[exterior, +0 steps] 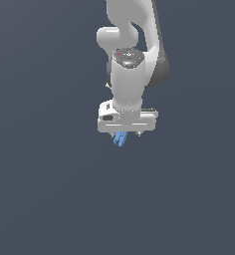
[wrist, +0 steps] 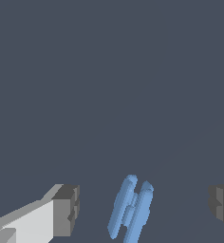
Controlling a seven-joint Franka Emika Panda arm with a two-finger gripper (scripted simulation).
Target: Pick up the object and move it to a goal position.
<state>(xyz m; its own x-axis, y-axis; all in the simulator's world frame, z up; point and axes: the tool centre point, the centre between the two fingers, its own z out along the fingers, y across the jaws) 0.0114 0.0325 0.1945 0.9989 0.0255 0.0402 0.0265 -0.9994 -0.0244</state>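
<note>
Against flat slate-grey, your gripper [wrist: 142, 209] hangs spread around the object [wrist: 131, 209], fingers clear; grasp and carry remain.

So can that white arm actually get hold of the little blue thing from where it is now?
Probably yes. In the wrist view the blue object lies between the gripper, whose jaws stand wide apart with nothing touching it or blocking the gap. The exterior view shows it right under the gripper.

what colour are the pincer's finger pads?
Dark grey pads on white fingers; the wrist view shows them best, either side of the light-blue object.
</note>
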